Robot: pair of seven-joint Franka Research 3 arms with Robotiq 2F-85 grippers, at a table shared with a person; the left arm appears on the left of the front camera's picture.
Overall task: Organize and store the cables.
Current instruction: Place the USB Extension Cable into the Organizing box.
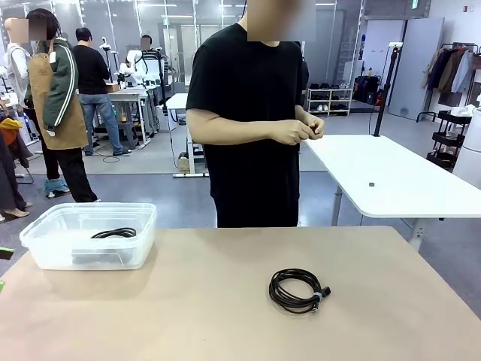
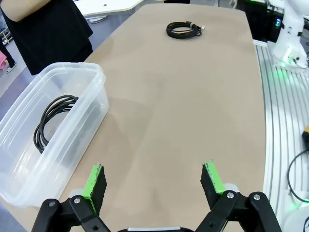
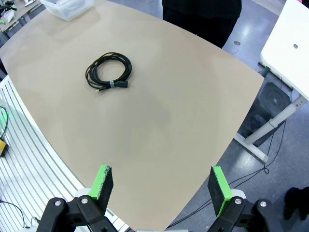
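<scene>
One thin black coiled cable (image 1: 298, 290) lies loose on the beige table (image 1: 188, 308); another cable (image 2: 42, 123) sits inside the clear plastic bin (image 2: 89, 130). The left end effector (image 2: 153, 181) and right end effector (image 3: 161, 186) gape empty. The loose coil likely needs grasping next.

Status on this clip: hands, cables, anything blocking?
Left hand open, right hand open, both empty. One cable in the clear bin, second cable loose, centre. Person at far side, off the table.
</scene>
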